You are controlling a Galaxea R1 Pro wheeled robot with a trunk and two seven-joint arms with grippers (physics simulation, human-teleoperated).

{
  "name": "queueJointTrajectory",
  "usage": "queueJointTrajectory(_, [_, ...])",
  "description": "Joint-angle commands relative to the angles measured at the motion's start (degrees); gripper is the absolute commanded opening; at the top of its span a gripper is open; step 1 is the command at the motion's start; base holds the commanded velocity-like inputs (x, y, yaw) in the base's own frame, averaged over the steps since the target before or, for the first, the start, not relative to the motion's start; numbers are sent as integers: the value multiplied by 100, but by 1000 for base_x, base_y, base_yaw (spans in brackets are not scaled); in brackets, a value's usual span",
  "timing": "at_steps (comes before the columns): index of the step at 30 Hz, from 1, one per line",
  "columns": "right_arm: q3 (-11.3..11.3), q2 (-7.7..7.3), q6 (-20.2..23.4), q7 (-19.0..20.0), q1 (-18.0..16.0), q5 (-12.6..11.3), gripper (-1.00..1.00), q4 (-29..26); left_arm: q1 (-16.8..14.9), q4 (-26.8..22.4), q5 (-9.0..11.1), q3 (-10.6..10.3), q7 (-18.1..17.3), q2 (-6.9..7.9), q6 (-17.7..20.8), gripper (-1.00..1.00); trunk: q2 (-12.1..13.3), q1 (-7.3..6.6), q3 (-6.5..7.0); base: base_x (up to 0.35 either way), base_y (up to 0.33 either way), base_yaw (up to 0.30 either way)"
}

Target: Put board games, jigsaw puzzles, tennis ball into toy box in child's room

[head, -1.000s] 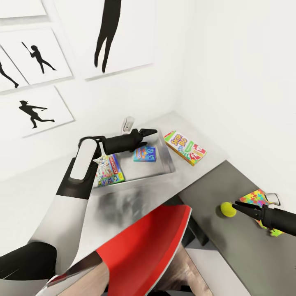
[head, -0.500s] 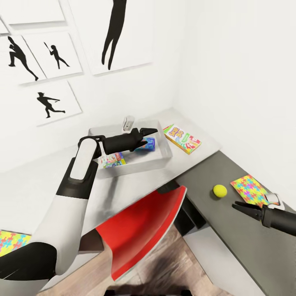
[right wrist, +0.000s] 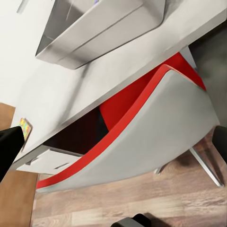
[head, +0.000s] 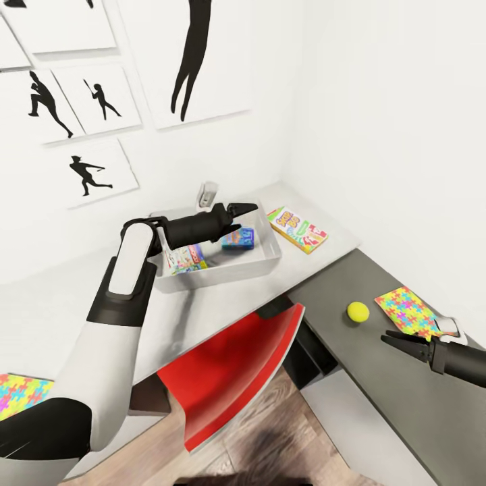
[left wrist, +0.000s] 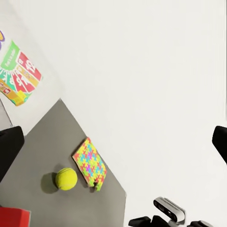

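Over toy box [head: 260, 264], left pincer [head: 247, 206]

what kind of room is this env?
Likely a child's room: baseball silhouette posters on the wall, a red chair tucked at a corner desk, and toys like a tennis ball and a jigsaw puzzle.

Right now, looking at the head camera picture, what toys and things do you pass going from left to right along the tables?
Puzzle at the edge → grey toy box → card game box → tennis ball → second puzzle → right claw.
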Motion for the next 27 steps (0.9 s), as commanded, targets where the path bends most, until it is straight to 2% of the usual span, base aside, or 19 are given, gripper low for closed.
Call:
queueJointTrajectory(1, [-2,-2,26,12,-4,-5,100,0,-5,-4,36,3,41,-2,19,100,-9,4,1,-12,0,0])
queueJointTrajectory(7, [-2,-2,21,11,-4,-5,100,-2,-24,-284,39,-20,69,17,19,100,-9,4,58,-6,0,0])
queueJointTrajectory(15, [1,-6,23,14,-4,-5,100,-4,1,-703,58,-183,90,28,19,100,-9,4,134,-2,0,0])
queueJointTrajectory(27, [6,-9,26,17,-4,-5,100,-3,198,-830,80,-240,99,25,19,100,-9,4,248,0,0,0])
